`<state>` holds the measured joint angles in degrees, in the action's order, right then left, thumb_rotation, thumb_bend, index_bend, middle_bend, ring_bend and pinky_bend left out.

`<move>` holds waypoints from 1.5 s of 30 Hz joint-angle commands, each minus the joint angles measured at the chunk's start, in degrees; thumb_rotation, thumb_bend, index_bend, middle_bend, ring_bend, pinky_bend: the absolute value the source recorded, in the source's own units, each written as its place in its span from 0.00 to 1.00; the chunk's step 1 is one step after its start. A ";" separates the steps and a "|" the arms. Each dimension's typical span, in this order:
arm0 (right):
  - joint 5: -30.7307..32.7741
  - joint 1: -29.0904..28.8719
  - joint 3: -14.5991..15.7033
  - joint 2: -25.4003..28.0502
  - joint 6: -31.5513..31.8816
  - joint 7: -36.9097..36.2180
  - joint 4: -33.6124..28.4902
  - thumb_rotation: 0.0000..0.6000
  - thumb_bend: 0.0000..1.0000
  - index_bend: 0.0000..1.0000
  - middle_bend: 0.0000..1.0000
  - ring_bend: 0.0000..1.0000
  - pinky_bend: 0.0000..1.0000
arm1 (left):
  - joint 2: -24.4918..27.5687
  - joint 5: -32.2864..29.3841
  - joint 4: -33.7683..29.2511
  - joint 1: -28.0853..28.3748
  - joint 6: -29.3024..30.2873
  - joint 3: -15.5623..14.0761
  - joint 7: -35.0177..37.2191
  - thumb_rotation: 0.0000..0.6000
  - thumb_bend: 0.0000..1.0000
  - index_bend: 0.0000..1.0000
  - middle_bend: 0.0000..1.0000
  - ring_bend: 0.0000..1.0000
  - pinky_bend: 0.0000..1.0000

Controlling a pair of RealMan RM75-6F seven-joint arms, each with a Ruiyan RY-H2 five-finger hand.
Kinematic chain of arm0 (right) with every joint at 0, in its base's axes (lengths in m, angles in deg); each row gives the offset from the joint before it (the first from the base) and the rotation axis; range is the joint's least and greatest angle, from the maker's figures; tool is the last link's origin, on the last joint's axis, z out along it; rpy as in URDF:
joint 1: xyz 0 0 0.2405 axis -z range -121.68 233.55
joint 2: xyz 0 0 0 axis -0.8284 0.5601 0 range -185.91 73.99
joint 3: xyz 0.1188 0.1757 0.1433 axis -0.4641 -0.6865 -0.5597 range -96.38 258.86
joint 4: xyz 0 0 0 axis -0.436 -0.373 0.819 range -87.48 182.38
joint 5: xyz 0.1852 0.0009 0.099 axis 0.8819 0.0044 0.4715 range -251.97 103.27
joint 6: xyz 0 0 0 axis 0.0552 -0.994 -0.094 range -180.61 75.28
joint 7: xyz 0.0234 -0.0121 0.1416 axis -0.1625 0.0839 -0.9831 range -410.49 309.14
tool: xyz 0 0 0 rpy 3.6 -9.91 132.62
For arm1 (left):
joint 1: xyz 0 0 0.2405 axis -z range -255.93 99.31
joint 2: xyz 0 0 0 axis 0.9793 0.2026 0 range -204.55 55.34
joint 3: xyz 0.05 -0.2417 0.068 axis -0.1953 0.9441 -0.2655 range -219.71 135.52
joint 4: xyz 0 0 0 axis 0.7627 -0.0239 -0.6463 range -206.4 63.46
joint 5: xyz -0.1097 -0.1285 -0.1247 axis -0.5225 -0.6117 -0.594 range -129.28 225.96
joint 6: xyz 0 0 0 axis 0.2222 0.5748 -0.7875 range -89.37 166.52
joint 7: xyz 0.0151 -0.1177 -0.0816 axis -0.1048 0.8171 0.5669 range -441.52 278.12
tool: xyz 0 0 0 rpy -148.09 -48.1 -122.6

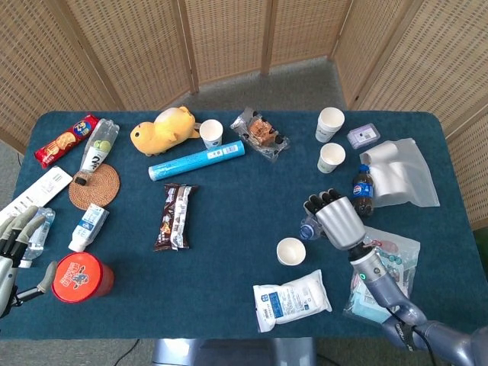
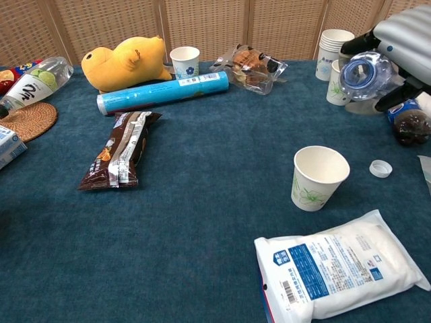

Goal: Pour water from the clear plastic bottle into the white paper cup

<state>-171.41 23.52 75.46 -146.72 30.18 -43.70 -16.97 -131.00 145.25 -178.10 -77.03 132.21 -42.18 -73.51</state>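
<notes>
Little print here can be read; the bottle lying by the coaster (image 2: 30, 82) shows large dark brush characters on its white label, too skewed to make out; the white pouch (image 2: 340, 265) has a blue panel of small print and a barcode near its corner, both too fine to read; the blue roll (image 2: 166, 92), the red biscuit pack (image 1: 67, 140) and the red tub's lid (image 1: 76, 274) carry lettering that stays illegible.

right robot hand (image 1: 333, 219): ribbed silver shell, black fingers | forearm: grey-blue, green light | left robot hand (image 1: 14, 232): grey fingers
</notes>
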 commanded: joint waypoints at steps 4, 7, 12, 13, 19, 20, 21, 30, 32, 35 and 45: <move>-1.15 0.13 0.71 -0.85 0.58 3.22 0.33 1.00 0.25 0.60 0.64 0.57 0.58 | -0.01 0.07 0.04 0.23 -0.23 0.06 0.08 0.38 0.46 0.08 0.06 0.00 0.00; -1.82 -0.17 1.20 -1.06 0.05 4.98 0.70 1.00 0.25 0.60 0.64 0.57 0.58 | -0.10 0.06 0.11 0.38 -0.44 0.08 0.18 0.38 0.46 0.08 0.06 0.00 0.00; -2.97 -0.71 2.08 -1.08 -0.86 6.83 1.24 1.00 0.25 0.60 0.64 0.57 0.58 | -0.29 0.04 0.29 0.51 -0.59 0.08 0.31 0.38 0.46 0.08 0.06 0.00 0.00; -3.12 -0.79 2.18 -1.09 -0.98 7.03 1.39 1.00 0.25 0.60 0.64 0.57 0.58 | -0.33 0.01 0.33 0.54 -0.62 0.09 0.33 0.39 0.46 0.08 0.06 0.00 0.00; -3.68 -1.32 2.55 -1.83 -1.70 8.59 3.03 1.00 0.25 0.60 0.64 0.57 0.55 | -0.46 -0.13 0.44 0.79 -0.92 0.17 0.40 0.38 0.46 0.07 0.06 0.00 0.00; -3.86 -1.45 2.68 -2.04 -1.85 8.93 3.44 1.00 0.25 0.60 0.64 0.57 0.56 | -0.52 -0.19 0.49 0.83 -0.91 0.24 0.44 0.38 0.46 0.08 0.06 0.00 0.00; -3.97 -1.55 2.77 -2.17 -1.98 9.18 3.72 1.00 0.25 0.60 0.64 0.57 0.56 | -0.58 -0.25 0.52 0.86 -0.94 0.26 0.46 0.38 0.46 0.07 0.06 0.00 0.00; -4.85 -2.55 3.47 -2.66 -3.60 12.38 4.69 1.00 0.24 0.60 0.64 0.57 0.56 | -1.08 -0.42 1.06 1.12 -1.27 0.25 0.92 0.38 0.46 0.08 0.06 0.00 0.00; -4.96 -2.79 3.52 -2.72 -3.95 13.08 4.74 1.00 0.24 0.60 0.64 0.57 0.56 | -1.09 -0.41 1.18 1.11 -1.22 0.24 1.03 0.38 0.46 0.07 0.06 0.00 0.00; -5.34 -3.15 3.56 -2.88 -4.01 13.84 4.99 1.00 0.24 0.60 0.64 0.57 0.56 | -1.09 -0.49 1.33 1.06 -1.18 0.18 1.20 0.38 0.46 0.08 0.06 0.00 0.00; -5.09 -3.38 2.92 -4.58 -2.68 13.86 8.19 1.00 0.24 0.61 0.65 0.58 0.55 | -1.00 -0.75 1.48 1.06 -1.40 0.01 1.45 0.38 0.46 0.08 0.06 0.00 0.00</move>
<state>-176.57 20.19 78.45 -151.12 27.45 -29.74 -9.01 -132.00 144.53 -176.61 -75.99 130.85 -42.16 -72.10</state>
